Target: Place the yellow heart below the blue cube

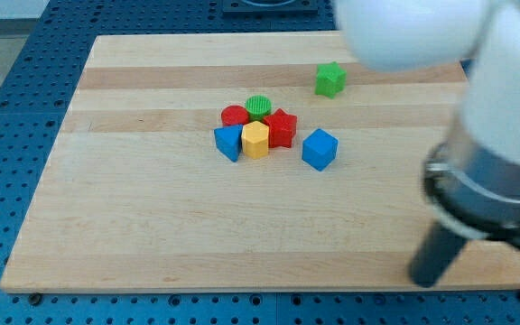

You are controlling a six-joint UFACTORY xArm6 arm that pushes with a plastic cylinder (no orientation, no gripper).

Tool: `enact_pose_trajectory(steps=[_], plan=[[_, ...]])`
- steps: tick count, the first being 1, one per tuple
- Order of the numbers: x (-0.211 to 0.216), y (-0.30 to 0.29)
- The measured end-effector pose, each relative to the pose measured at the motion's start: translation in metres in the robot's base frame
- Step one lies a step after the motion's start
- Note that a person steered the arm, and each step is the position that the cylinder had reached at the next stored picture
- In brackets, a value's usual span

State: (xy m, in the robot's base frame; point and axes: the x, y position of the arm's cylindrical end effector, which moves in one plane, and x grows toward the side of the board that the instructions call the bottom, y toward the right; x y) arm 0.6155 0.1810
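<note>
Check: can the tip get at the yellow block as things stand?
Probably, from below only. My tip sits near the board's bottom right, with open wood between. The yellow block is flanked by the blue wedge-like block and red star; its lower face looks free.

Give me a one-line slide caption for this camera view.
My tip sits at the view's lower right, far from the blue cube and the clustered blocks; no yellow heart is identifiable.

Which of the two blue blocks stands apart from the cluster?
The blue cube, toward the view's right, stands alone. The other blue block sits at the cluster's left edge against the yellow block. My tip is far off, lower right.
</note>
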Motion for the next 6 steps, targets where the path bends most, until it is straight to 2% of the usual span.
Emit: enact_pose_trajectory(steps=[1,2,3,5,6], plan=[[-0.013,0.093],[-0.018,0.095],[-0.034,0.043],[-0.076,-0.019],[-0.083,-0.069]])
